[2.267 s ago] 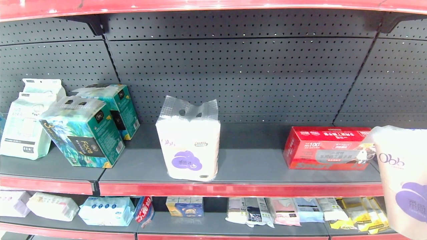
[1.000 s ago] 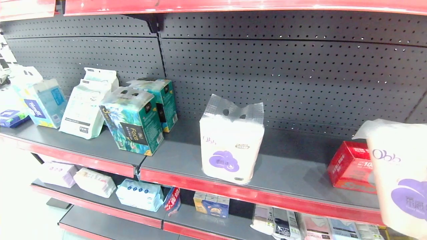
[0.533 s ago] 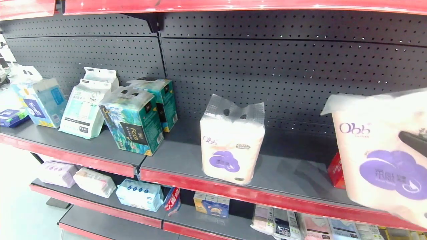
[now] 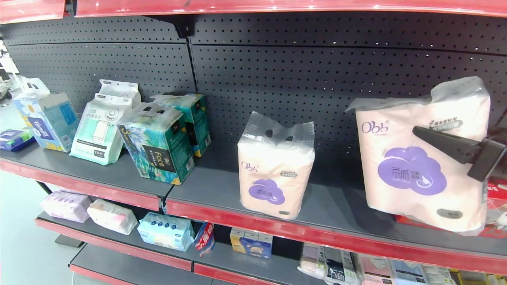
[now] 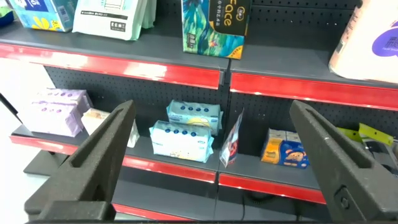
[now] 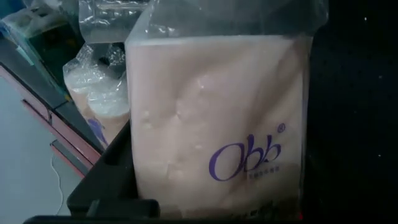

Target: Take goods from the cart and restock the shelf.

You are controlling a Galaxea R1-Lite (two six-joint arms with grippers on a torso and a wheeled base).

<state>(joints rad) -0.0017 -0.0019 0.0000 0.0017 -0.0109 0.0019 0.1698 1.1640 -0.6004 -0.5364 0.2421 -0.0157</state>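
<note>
Grey shop shelf (image 4: 222,186) with red edge, pegboard (image 4: 317,79) behind. Right gripper (image 4: 443,143) clamps a pink tissue pack (image 4: 412,170), nearly upright, long axis vertical, label facing out, over the shelf's right end. Left gripper (image 5: 211,112) spread.

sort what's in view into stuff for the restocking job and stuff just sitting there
Job: tissue pack in right gripper, shelf, matching pack standing on it.
Lying about: green tissue packs, white pouches, red box, lower-shelf goods.
</note>
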